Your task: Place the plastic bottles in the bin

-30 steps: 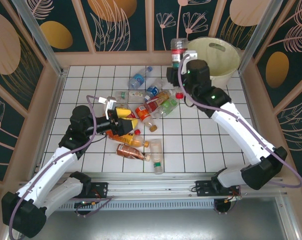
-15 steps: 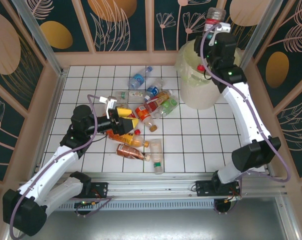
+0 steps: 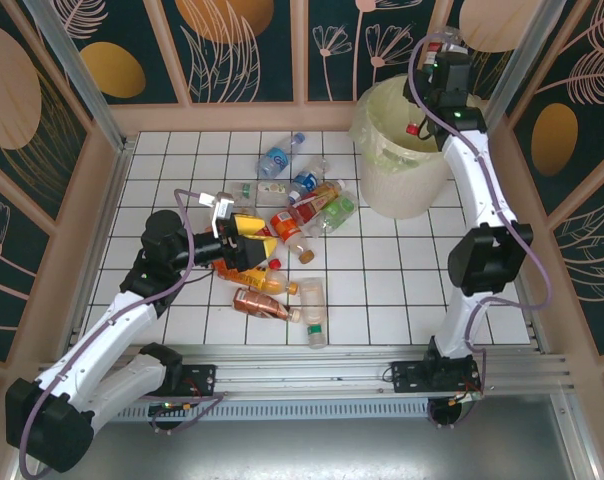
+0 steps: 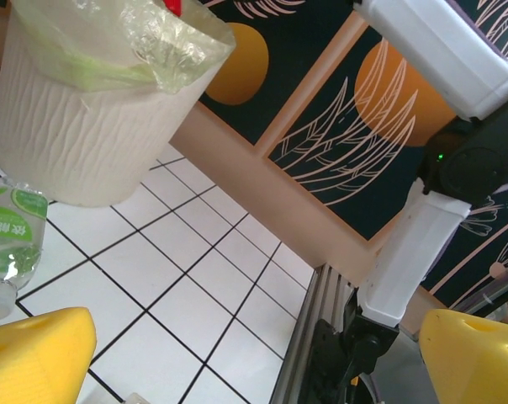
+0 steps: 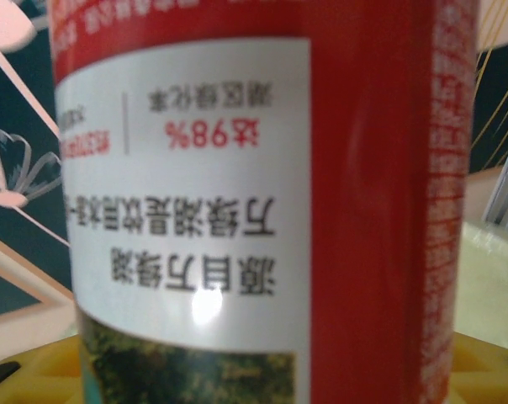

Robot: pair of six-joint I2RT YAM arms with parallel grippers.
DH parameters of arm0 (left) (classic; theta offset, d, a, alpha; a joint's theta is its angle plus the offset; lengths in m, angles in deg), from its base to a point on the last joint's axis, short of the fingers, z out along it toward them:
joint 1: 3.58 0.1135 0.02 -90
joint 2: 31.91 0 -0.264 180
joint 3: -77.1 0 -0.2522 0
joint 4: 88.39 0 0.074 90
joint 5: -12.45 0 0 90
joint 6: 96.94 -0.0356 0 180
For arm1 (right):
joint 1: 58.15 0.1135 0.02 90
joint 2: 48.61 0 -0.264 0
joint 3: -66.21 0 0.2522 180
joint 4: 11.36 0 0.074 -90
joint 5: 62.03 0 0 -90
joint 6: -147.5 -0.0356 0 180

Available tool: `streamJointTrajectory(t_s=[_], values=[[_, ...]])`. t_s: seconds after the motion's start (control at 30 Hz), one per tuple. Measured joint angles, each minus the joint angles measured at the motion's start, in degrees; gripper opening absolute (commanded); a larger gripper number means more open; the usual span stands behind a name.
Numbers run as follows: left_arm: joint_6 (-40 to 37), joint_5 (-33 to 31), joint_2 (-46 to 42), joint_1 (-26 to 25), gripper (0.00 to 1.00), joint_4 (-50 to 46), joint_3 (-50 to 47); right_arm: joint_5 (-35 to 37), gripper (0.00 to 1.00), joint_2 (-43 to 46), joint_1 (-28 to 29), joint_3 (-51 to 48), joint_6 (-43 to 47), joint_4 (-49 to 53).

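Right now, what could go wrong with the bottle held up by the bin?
The right pincer grips the red-labelled bottle high up by the far rim of the bin; dropped there, it might bounce off or land behind. The loose bag liner could catch it. The open left pincer hangs over crowded bottles and may knock them rolling.

Top view: bright, even overhead light on the white tiled table (image 3: 402,280); shadows soft and short under the arms and the bottle heap (image 3: 282,230); centre sharp; wall posts lean outward at the corners, wide-angle stretch. Left wrist view: bright; pale sheen on the clear liner (image 4: 145,42) of the bin (image 4: 69,143); yellow fingers (image 4: 35,358) soft, out of focus. Right wrist view: red-labelled bottle (image 5: 237,210) very close, print blurred; small white glare spot on the label; background smeared.
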Motion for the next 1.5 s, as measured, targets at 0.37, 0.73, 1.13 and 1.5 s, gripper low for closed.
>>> streamJointTrajectory(t_s=[0.37,0.73,1.13,1.5], values=[[0.5,0.2,0.0,0.0,0.99,1.5,-0.4,-3.5,0.58,-6.9,-0.9,6.8,-0.8,11.9],[0.5,0.2,0.0,0.0,0.99,1.5,-0.5,-6.9,0.60,-10.7,-2.8,8.4,-1.3,17.2],[1.1,0.2,0.1,0.0,0.99,1.5,-0.6,-10.6,0.63,-15.2,-3.4,8.9,-1.9,19.5],[1.1,0.2,0.4,0.0,0.99,1.5,-0.6,-12.0,0.76,-16.2,-3.7,10.3,-2.8,20.6]])
